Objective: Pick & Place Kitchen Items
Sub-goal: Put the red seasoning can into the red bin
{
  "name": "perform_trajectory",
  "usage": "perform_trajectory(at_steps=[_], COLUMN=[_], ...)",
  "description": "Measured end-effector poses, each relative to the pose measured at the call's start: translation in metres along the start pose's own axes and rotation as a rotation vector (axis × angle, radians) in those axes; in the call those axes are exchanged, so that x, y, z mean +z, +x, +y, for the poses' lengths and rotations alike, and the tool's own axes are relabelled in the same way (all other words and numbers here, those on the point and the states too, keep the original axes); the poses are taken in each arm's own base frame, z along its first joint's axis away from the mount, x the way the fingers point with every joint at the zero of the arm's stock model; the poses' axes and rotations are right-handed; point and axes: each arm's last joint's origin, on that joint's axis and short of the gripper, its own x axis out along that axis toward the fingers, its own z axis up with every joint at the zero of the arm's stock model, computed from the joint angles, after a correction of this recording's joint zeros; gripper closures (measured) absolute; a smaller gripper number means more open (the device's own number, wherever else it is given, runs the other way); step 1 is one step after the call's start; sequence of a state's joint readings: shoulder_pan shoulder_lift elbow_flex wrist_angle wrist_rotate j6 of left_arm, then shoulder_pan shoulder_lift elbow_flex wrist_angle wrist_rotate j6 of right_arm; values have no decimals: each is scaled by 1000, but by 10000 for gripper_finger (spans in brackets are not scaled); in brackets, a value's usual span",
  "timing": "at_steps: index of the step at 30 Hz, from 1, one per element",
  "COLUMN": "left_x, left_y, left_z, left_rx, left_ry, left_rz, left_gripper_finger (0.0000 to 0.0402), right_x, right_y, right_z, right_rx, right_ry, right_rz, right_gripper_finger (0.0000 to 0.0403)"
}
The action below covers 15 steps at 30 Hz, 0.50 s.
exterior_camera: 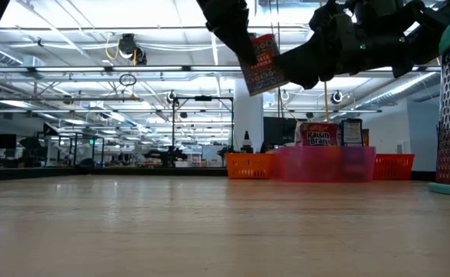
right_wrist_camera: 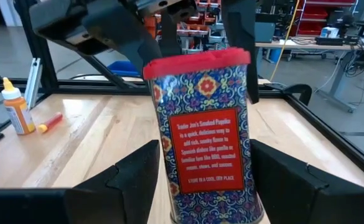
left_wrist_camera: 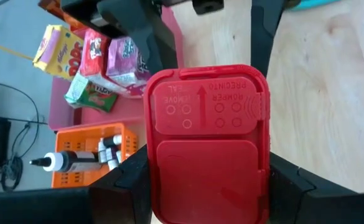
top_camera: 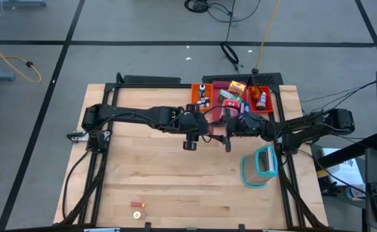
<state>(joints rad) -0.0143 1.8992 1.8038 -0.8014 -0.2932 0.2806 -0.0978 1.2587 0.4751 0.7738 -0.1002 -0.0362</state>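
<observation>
Grippers are meeting at frame centre: left gripper (left_wrist_camera: pixel 206 186) is clamping, and right gripper (right_wrist_camera: pixel 200 180) is part open around, a red-lidded paprika tin (right_wrist_camera: pixel 203 134) above the table (top_camera: pixel 175 174).

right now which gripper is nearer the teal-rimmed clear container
Right. The right gripper is just up-left of the teal-rimmed container in the high view; the left gripper sits farther left, beyond the spice tin between them.
</observation>
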Motion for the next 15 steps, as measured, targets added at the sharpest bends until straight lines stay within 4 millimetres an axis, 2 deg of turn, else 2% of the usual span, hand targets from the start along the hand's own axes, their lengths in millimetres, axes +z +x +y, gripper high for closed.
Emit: perform_trajectory(at_steps=[3,7,11,15], left_x=[1,1,0,-1], left_y=[0,0,0,0], left_z=[0,0,0,0], left_rx=[2,-9,-11,1], left_ry=[-3,-9,-29,-69], left_rz=[-10,-8,-6,6], left_gripper_finger=[200,200,199,153], right_x=[0,0,0,-1], right_y=[0,0,0,0], right_z=[0,0,0,0], right_rx=[-19,-17,-13,-16], right_ry=[-2,-24,-36,-24], right_rz=[2,3,3,6], right_gripper_finger=[180,224,227,229])
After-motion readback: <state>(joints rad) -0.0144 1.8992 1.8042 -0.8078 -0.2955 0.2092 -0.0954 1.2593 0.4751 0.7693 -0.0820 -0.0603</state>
